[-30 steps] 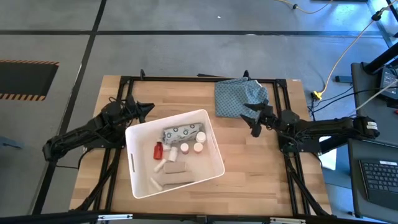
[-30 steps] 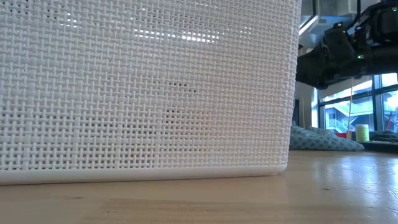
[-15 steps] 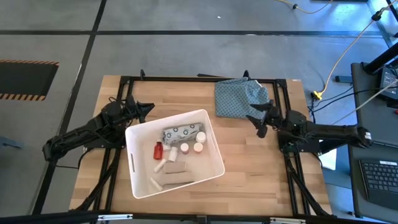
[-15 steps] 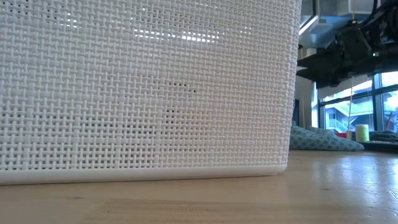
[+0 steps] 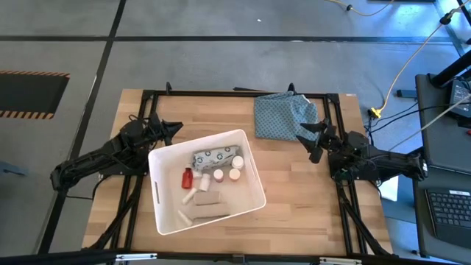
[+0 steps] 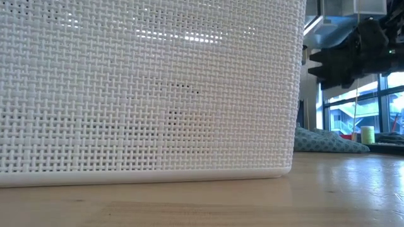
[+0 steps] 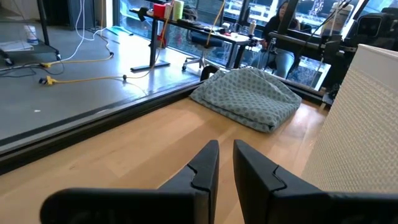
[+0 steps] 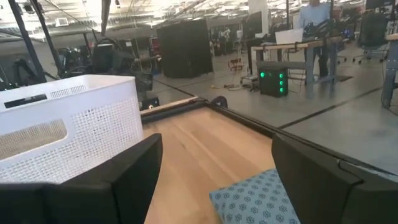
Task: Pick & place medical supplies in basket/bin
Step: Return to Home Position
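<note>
The white basket (image 5: pixel 157 193) stands on the table left of centre, and its woven wall (image 6: pixel 145 88) fills the low view. Inside it lie a ring-printed packet (image 5: pixel 215 157), a red bottle (image 5: pixel 188 177), three white-capped bottles (image 5: pixel 218 175) (image 5: pixel 235 174) and white tubes (image 5: pixel 188 197). My left gripper (image 5: pixel 173 129) hovers by the basket's far left corner. Its fingers (image 7: pixel 205 165) are shut to a narrow slit with nothing between them. My right gripper (image 5: pixel 315 140) hangs open and empty (image 8: pixel 211 168) near the table's right side, beside the cloth.
A crumpled blue-green patterned cloth (image 5: pixel 285 114) lies at the table's far edge, right of centre, just beyond my right gripper. Black frame rails (image 5: pixel 235 94) run along the table's far edge and sides. Bare wood lies between basket and right arm. A person (image 7: pixel 283 25) sits in the room beyond.
My right gripper has drawn back from the basket toward the table's right edge, staying open and empty, as its arm folds in. The basket, the supplies and the cloth have not moved.
</note>
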